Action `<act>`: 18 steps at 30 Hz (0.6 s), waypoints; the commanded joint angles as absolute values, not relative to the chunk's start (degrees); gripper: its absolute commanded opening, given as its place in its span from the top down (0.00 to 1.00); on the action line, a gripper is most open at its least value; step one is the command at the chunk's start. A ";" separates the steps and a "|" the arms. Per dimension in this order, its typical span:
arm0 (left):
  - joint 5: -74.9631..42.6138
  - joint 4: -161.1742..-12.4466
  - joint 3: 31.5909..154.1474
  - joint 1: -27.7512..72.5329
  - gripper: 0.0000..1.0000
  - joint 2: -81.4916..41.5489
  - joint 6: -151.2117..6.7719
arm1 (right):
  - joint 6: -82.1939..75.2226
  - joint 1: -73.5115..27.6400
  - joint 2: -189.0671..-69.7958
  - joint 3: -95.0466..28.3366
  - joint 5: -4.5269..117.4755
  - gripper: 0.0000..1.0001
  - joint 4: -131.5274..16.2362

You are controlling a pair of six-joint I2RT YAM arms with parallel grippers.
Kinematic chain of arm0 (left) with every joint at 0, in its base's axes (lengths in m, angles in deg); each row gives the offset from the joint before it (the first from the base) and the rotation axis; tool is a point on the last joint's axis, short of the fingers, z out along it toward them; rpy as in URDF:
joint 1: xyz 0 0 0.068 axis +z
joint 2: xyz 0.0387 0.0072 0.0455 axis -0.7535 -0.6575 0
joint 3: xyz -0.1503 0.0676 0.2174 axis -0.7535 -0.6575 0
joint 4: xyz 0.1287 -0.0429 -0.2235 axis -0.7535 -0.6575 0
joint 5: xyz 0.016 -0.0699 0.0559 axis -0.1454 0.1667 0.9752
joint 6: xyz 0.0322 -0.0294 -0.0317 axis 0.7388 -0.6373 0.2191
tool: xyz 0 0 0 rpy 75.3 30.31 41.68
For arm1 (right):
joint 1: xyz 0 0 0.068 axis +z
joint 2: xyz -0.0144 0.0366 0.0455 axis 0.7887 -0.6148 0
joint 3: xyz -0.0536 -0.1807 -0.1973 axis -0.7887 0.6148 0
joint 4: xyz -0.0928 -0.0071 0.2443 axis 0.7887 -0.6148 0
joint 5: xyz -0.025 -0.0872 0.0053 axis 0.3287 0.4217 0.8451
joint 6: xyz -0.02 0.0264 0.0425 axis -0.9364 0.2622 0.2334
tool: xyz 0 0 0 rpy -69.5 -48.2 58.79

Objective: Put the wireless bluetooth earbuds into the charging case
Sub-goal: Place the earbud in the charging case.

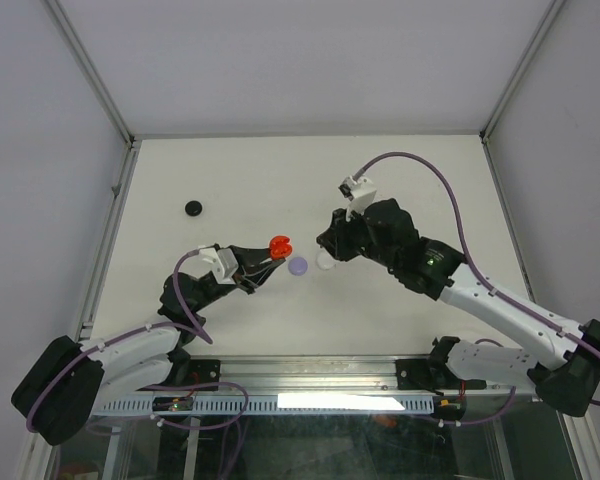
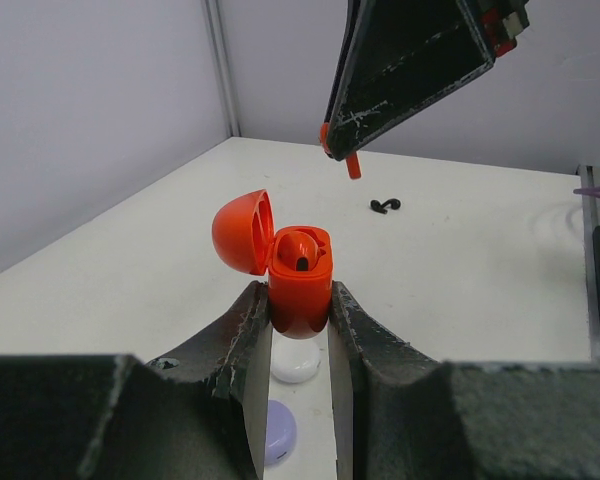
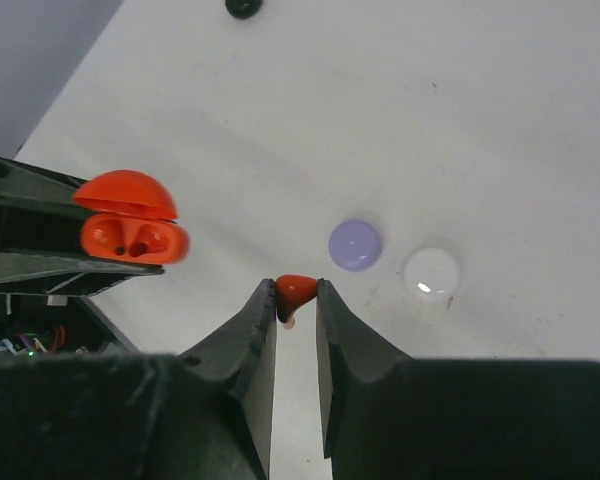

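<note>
Standing upright in the pinch of the left end effector (image 2: 300, 305), the orange charging case (image 2: 300, 280) was held above the desk (image 1: 280, 180), its lid (image 2: 243, 232) swung open to one side and its mouth facing up. Something orange with a black tip sat in one cavity, and I could not tell whether the other was filled. The right end effector (image 3: 296, 300) was nearly closed, squeezing an orange earbud (image 3: 296, 288) by its bulb, near the case but apart from it, stem hanging roughly straight down. A purple dome (image 3: 355, 244) and a white dome (image 3: 431, 273) lay side by side on the desk, a small black piece (image 1: 193, 208) well apart.
</note>
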State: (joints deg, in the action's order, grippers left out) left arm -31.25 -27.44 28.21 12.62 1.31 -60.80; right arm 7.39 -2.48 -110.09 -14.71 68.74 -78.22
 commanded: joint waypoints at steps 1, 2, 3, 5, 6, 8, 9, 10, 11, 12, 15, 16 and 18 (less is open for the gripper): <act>-33.85 -22.75 30.79 13.14 0.97 0.56 -60.34 | 7.52 1.07 -107.65 -16.35 68.64 0.86 -68.56; -34.11 -22.54 30.81 13.12 0.97 0.39 -60.44 | 7.27 1.85 -107.60 -16.11 68.89 0.86 -67.39; -34.29 -22.29 30.88 13.12 0.96 0.27 -60.60 | 7.00 2.64 -107.55 -15.91 69.11 0.86 -66.14; -34.44 -22.07 30.90 13.17 0.96 -0.02 -60.78 | 6.52 4.19 -107.63 -15.43 69.59 0.86 -63.61; -34.50 -21.91 30.90 13.13 0.96 -0.09 -61.01 | 6.23 5.25 -107.71 -15.21 69.75 0.86 -61.91; -34.52 -21.42 30.91 13.08 0.96 -0.28 -61.52 | 5.57 6.56 -108.12 -14.81 70.10 0.86 -59.86; -34.59 -21.08 30.94 13.11 0.96 -0.36 -61.78 | 5.24 7.05 -108.45 -14.72 70.39 0.86 -59.07; -34.63 -20.88 30.96 13.13 0.96 -0.37 -62.05 | 5.00 7.51 -108.78 -14.65 70.48 0.86 -58.58; -34.63 -20.62 30.98 13.16 0.96 -0.44 -62.33 | 4.92 7.91 -109.11 -14.49 70.79 0.86 -58.03; -34.63 -20.47 30.98 13.18 0.96 -0.39 -62.58 | 4.81 8.29 -109.35 -14.26 70.95 0.86 -57.49; -34.58 -20.11 30.90 13.12 0.96 -0.38 -63.46 | 4.74 9.10 -110.07 -13.73 71.34 0.86 -56.16; -34.63 -20.03 30.90 13.13 0.96 -0.42 -63.65 | 4.63 9.29 -110.39 -13.69 71.65 0.86 -56.05; -34.63 -19.70 30.85 13.12 0.96 -0.44 -64.14 | 4.36 9.71 -110.86 -13.39 72.46 0.86 -55.83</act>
